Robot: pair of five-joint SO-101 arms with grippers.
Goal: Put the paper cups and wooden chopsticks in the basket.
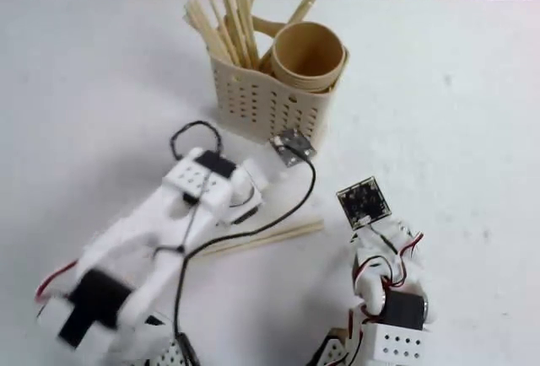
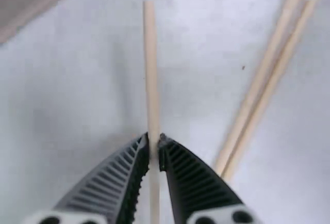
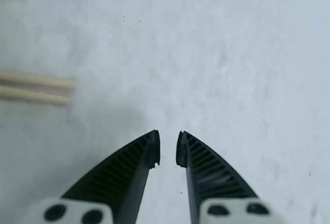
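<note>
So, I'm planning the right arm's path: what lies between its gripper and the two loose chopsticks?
Bare table lies between the right gripper and the loose chopsticks, as the right wrist view shows.

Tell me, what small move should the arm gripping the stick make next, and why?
Probably lift the left end effector and swing toward the cream perforated plastic basket: it is already shut on one pale wooden chopstick, and two more chopsticks lie on the white table awaiting later trips.
</note>
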